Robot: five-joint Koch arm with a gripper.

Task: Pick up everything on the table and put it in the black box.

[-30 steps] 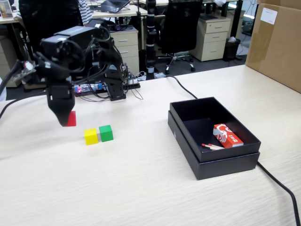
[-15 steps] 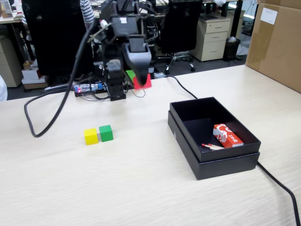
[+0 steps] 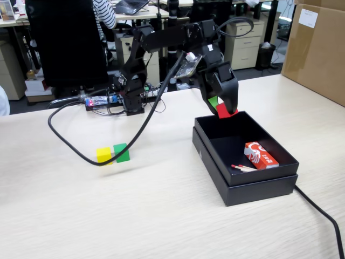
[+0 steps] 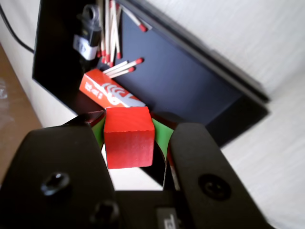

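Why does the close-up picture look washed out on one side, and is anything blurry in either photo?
In the wrist view the table is overexposed to near white at right, and the pincer holding the red cube is slightly soft. In the fixed view the lighting is even; the black box looks sharp.

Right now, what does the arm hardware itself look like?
Matte black plastic arm with boxy segments. The gripper has two broad black fingers lined with green pads, each with a recessed screw. A thick black cable loops from it down across the table; thinner wires cluster at the base.
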